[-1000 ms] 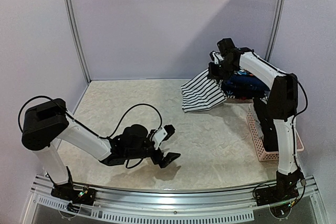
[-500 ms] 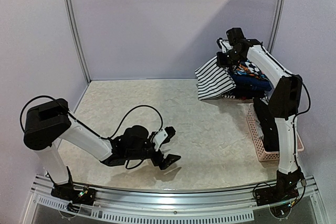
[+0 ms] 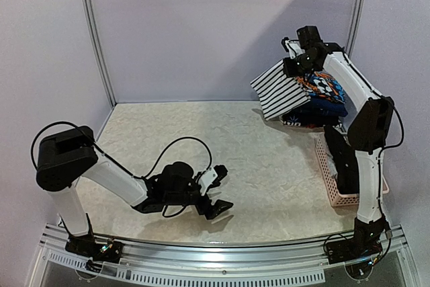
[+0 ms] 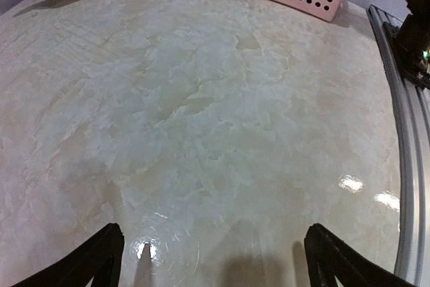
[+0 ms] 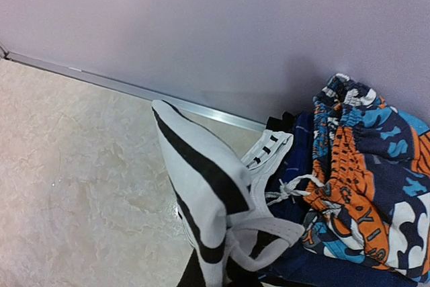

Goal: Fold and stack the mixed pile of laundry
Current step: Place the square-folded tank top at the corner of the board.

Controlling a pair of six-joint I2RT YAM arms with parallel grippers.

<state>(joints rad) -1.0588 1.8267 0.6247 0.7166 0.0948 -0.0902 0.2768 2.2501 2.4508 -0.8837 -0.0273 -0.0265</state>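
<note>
Orange lettering on patterned garment (image 5: pixel 349 186) creased, unreadable. Worktop (image 3: pixel 269 166) cream, marbled, glossy; walls (image 3: pixel 201 31) pale lilac. Right tool (image 3: pixel 296 68) clenched on striped garment (image 3: pixel 279 89), raised at far right above pile (image 3: pixel 316 109) by pink basket (image 3: pixel 326 173). Left tool (image 3: pixel 220 188) released, jaws wide, low over near worktop.

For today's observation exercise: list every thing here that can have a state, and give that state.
left gripper: open, empty, low over the table.
right gripper: shut on the striped garment, up high.
striped garment: hanging from the right gripper.
patterned garment: folded on top of the pile; not gripped.
pink basket: upright on the table.
</note>
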